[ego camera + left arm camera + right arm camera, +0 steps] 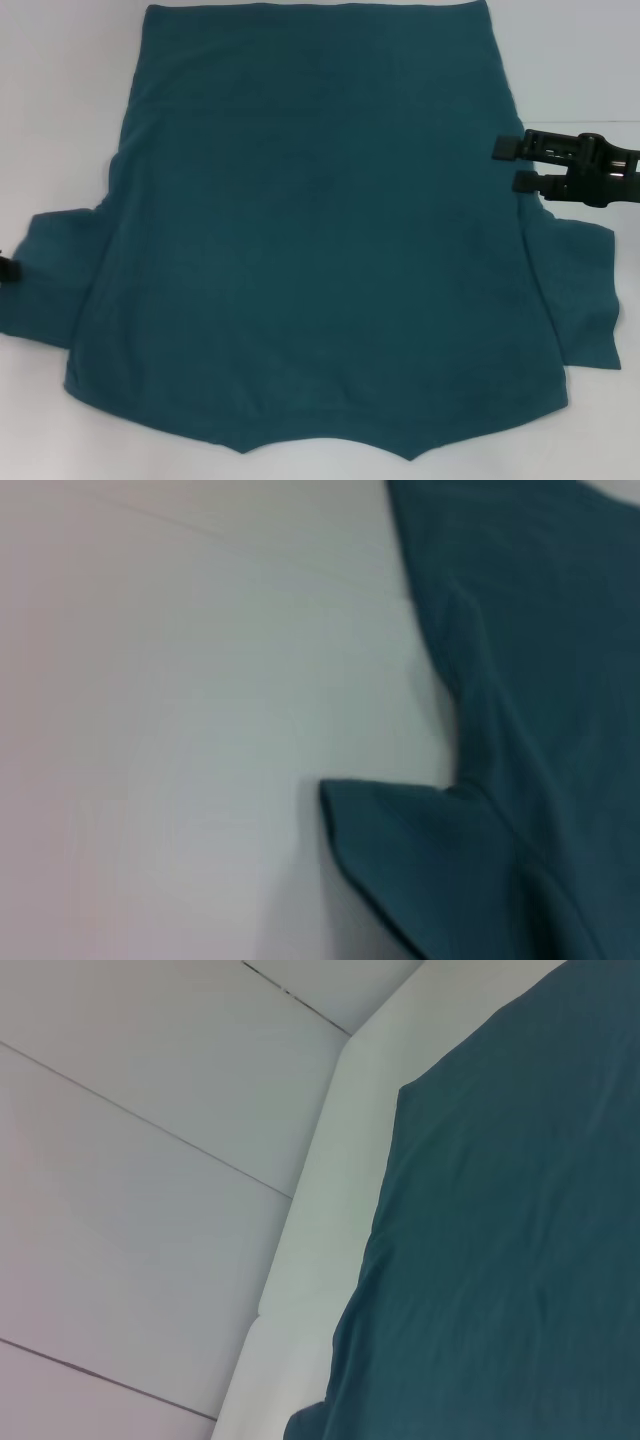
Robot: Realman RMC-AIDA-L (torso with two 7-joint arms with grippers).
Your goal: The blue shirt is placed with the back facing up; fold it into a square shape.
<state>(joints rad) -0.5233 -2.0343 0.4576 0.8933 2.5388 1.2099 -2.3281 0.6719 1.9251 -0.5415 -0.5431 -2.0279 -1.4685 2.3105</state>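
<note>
A white table (60, 120) fills the head view, with a blue shirt (310, 260) spread flat across most of it, plain back facing up. The hem lies at the far edge of the table and the neckline at the near edge, where the collar forms a shallow notch.

At the far left edge of the head view, only a small dark tip of the left gripper (6, 268) shows, at the end of the shirt's left sleeve (55, 290); whether it is open or closed cannot be told. The left wrist view shows that sleeve (420, 860) partly lifted off the white table (180, 730), its corner pointing away from the shirt's body (540, 630).

In the middle, the cloth is smooth with faint creases.

On the right, the right gripper (518, 165) reaches in from the right edge, its two black fingers (508, 149) spread apart, one tip at the shirt's side edge, just above the right sleeve (590, 300). It holds nothing. The right wrist view shows the shirt's side edge (500, 1260) lying on the white table (310, 1220), with a pale tiled floor (130, 1210) beyond.
</note>
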